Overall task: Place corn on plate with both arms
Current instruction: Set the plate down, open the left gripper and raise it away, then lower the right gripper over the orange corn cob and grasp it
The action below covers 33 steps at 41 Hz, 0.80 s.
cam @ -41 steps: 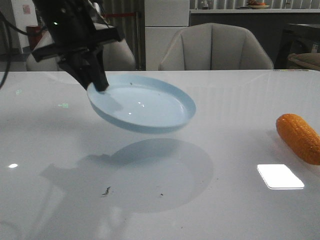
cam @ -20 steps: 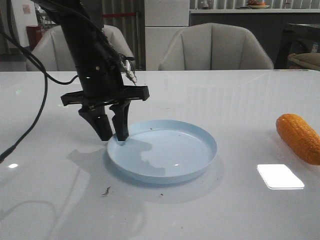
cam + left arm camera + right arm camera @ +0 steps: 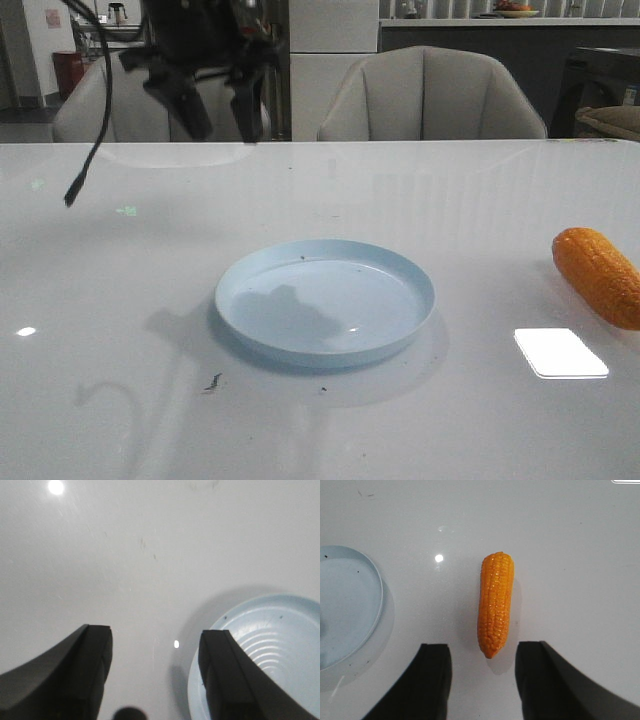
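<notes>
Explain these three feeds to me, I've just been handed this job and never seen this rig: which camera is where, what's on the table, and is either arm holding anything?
This is a two-armed robot; each arm ends in a two-fingered tool.

The wide picture looks forward over the table from the robot's own position. The left tool hangs open, high above the table at the far left, holding nothing. The pale blue plate lies flat near the middle, empty. The orange corn lies on the table at the right edge.

The other two pictures come from cameras on the wrists, looking down past the dark fingers. The left wrist view shows bare table and part of the plate beside one finger. The right wrist view shows the right tool open above the corn, not touching it, its fingers either side of the cob's near end.

Nothing is held.
</notes>
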Available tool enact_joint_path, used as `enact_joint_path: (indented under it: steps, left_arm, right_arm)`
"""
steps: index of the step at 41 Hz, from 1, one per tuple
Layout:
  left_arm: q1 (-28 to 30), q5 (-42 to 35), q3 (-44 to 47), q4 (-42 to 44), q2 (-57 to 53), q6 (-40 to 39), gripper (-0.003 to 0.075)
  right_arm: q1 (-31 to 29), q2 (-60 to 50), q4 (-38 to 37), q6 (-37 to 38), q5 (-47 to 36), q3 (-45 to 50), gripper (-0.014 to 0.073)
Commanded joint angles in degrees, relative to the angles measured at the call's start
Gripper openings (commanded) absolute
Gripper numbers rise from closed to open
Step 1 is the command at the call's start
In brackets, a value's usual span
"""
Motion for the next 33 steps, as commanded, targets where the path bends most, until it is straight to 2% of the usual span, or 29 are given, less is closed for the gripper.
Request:
enact_joint_path:
  steps: [1, 14, 20, 23, 26, 33]
  left_arm:
    - [0.3, 2.1, -5.9, 2.0, -8.2, -0.5, 0.0447]
    - [0.3, 2.1, -6.8, 9.8, -26.9, -0.3, 0.0447]
    - [0.3, 2.1, -2.4, 15.2, -37.7, -0.3, 0.0447]
    - [0.3, 2.1, 3.4, 18.8, -43.6, -0.5, 0.0447]
    - [0.3, 1.5, 12.9, 21.0, -50.5, -2.5, 0.0447]
    - [0.3, -4.8, 37.8, 22.3, -64.4, -9.7, 0.0447]
  right_arm:
    - [-0.1, -0.5, 0.1, -0.8, -3.5, -1.7, 0.0416]
    - [-0.1, -0.5, 0.1, -0.8, -3.2, -1.7, 0.0416]
    - [-0.1, -0.5, 0.1, -0.8, -1.7, -1.7, 0.0416]
    - [-0.1, -0.5, 0.1, -0.8, -0.7, -1.7, 0.0417]
    - [-0.1, -0.4, 0.1, -0.8, -0.2, -1.7, 0.0427]
    - [-0.1, 1.8, 0.1, -0.8, -2.8, -2.0, 0.0570]
